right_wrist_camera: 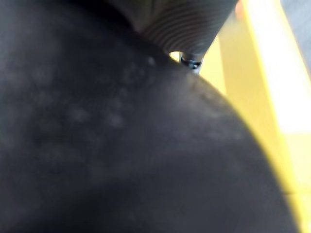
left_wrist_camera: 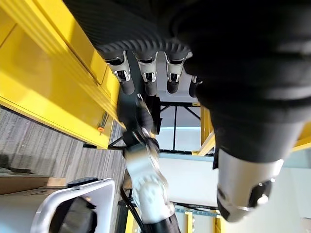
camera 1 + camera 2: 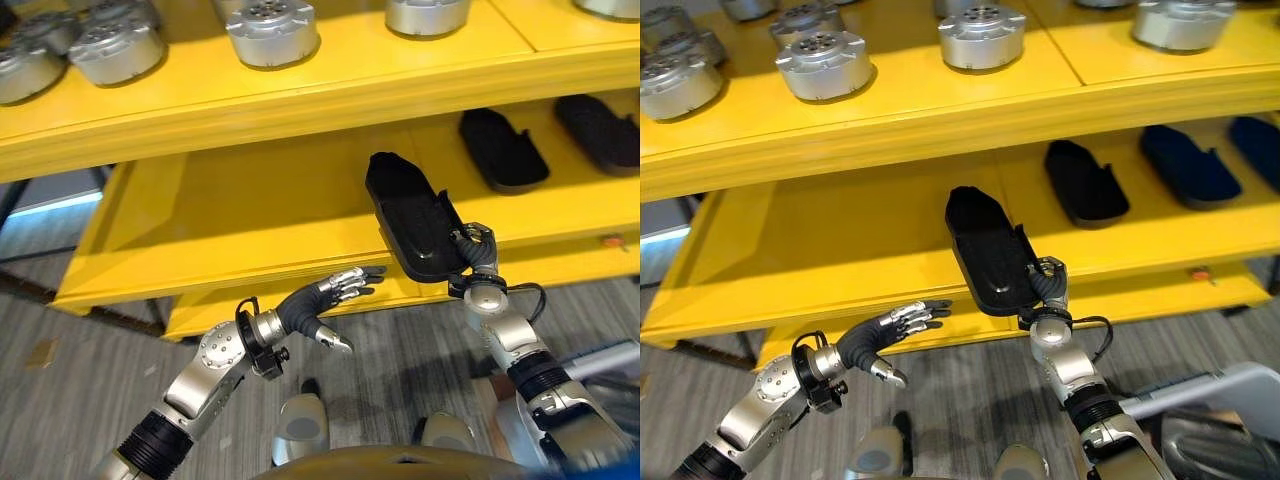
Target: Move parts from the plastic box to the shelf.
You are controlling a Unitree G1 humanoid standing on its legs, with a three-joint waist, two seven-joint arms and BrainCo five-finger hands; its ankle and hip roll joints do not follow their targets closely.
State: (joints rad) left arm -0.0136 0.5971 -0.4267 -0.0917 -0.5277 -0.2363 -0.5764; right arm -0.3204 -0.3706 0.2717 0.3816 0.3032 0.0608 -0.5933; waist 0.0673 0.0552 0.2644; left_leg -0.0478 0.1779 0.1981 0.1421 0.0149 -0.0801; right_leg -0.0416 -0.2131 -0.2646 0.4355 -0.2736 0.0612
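A long black moulded part hangs tilted over the front edge of the yellow middle shelf, its far end above the shelf board. My right hand is shut on its right side edge, near the near end. In the right wrist view the black part lies close against the hand, with the yellow shelf beyond it. My left hand is open, fingers stretched out, just below the shelf's front edge and left of the part, touching nothing. Its fingers point towards my right hand.
Three more dark parts lie on the middle shelf to the right. Several round silver parts stand on the upper shelf. A light-coloured plastic box's rim shows low on the right. Grey floor lies below.
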